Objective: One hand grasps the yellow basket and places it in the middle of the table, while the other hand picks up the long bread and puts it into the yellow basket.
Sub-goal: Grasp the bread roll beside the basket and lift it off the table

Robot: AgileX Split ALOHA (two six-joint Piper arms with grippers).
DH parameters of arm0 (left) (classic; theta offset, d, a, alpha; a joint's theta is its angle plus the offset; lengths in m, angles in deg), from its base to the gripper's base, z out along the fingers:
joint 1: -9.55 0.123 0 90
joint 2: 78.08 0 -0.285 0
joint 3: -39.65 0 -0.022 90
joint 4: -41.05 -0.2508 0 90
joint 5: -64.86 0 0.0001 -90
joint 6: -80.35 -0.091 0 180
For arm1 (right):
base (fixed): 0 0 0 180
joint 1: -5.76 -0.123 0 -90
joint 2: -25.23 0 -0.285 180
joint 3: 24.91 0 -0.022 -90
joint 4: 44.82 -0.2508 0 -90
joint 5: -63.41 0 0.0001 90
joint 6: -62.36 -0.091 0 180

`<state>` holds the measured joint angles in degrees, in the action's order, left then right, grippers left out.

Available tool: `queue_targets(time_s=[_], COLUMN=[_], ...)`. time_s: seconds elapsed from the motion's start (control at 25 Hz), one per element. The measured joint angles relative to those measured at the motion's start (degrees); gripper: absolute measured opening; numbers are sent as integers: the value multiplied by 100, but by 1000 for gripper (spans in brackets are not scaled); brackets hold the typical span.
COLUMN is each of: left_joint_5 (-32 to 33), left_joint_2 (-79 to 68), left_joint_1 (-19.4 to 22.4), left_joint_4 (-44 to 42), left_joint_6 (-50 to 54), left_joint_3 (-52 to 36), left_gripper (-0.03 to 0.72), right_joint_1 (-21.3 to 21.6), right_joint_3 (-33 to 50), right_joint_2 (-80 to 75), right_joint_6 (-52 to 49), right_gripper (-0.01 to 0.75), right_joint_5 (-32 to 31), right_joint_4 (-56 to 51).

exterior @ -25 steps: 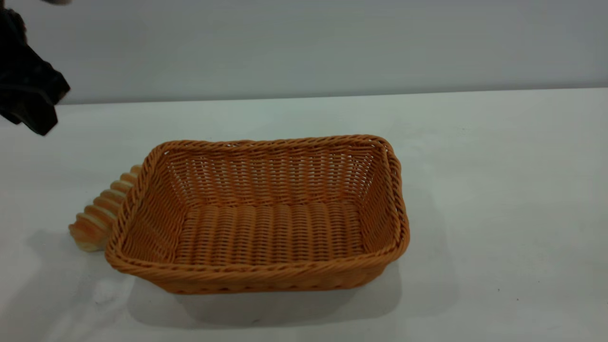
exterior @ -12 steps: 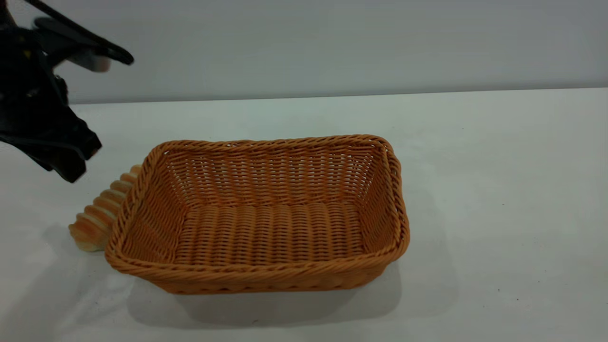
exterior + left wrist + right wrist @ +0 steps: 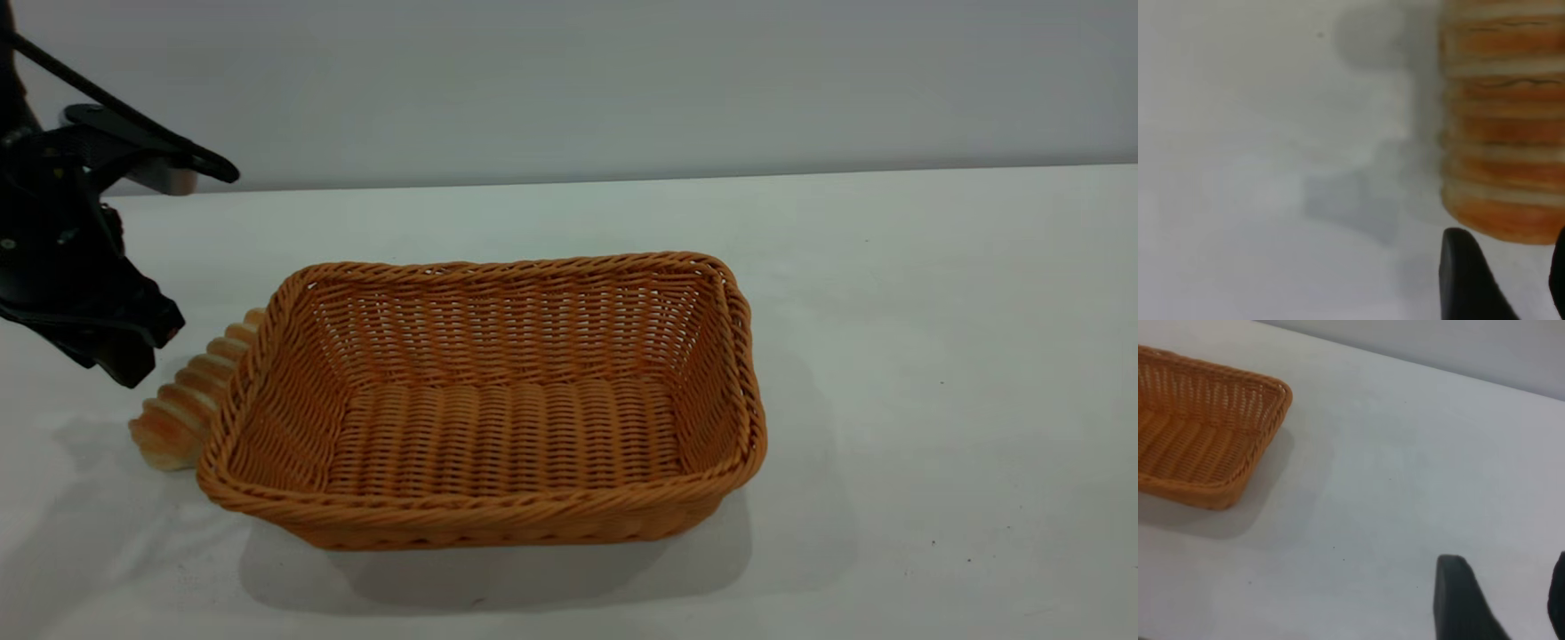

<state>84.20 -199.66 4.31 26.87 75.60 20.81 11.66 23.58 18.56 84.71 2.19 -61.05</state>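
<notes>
A: Since the table (image 3: 933, 293) is the largest thing in view, it is taken first: a wide white top on which the yellow basket (image 3: 498, 418) is seen standing upright and empty, roughly at the middle. Where is the long bread placed?

B: The long bread (image 3: 182, 404) is found lying on the table against the basket's left outer wall, partly hidden behind the braided rim; whether the two are actually touching cannot be told.

A: And the end effectors?

B: The left end effector (image 3: 1501, 267) is held just above and beside the loaf's near end. In the left wrist view its two dark fingertips (image 3: 1465, 273) are seen spread well apart, with nothing between them and the loaf's end lying just beyond the gap. The right end effector (image 3: 1498, 593) is held over bare table, well apart from the basket, likewise spread and empty.

A: What could be spoiled from here?

B: If the fingers are closed near the loaf's very end, the bread is likely to be pivoted or dropped during the lift. Because the loaf is crowded by the wall, one finger could also be caught on the wicker, and the basket shoved off its middle position.
</notes>
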Motion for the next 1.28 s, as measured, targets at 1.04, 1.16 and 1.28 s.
queue_targets(time_s=[1.04,1.16,1.28], left_joint_5=[-169,-146,-206], left_joint_2=[-348,-348,-348], left_joint_1=[398,524,527], left_joint_4=[1602,1612,1781], left_joint_6=[-1940,-1940,-2033], left_joint_3=[51,51,51], left_gripper=[395,395,395], right_joint_1=[0,0,0], right_joint_3=[11,11,11], right_joint_2=[1,1,1], right_joint_6=[-39,-39,-39], right_gripper=[320,320,320], right_joint_5=[85,85,85], right_joint_4=[-85,-85,-85])
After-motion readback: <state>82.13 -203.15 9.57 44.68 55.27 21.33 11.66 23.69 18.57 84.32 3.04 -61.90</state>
